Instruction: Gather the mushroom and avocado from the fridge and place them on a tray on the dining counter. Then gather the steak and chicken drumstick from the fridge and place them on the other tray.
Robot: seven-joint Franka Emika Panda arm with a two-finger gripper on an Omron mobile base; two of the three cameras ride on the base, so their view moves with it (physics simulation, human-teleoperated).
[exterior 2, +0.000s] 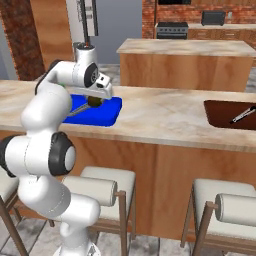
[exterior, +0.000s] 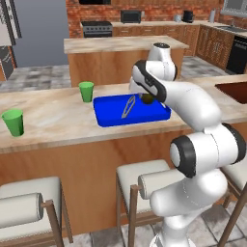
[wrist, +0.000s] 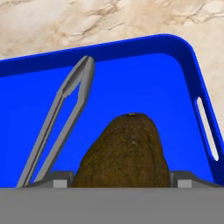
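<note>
Hand view, closest thing first: the avocado [wrist: 124, 153] sits right between the two finger tips, a brown-green lump taking up the bottom middle, and the gripper [wrist: 121, 181] is clamped on it from both sides. Just past it is the floor of the blue tray [wrist: 144, 78], and a pair of grey metal tongs [wrist: 61, 122] lies in the tray beside the avocado, on the left in this view. The tray's rim has a slot handle on the right, and beyond the rim is the marble top of the dining counter [wrist: 65, 22].

Standing behind the robot and looking through the left base view, there are padded stools [exterior: 29, 205] nearest, tucked against the wooden front. On the counter the tray is about in the middle with the tongs inside, and the avocado [exterior: 147, 98] hangs at the tray's far right part, under the hand. I can't tell if it's touching the tray floor. One green cup [exterior: 13, 122] is well off to the left, another green cup [exterior: 86, 91] just behind the tray's left corner.

Right base view: the other tray [exterior 2: 235, 116], dark brown, is far along the counter with a dark utensil in it. Further back is the island, and the grey fridge [exterior: 36, 31] stands at the far left.
</note>
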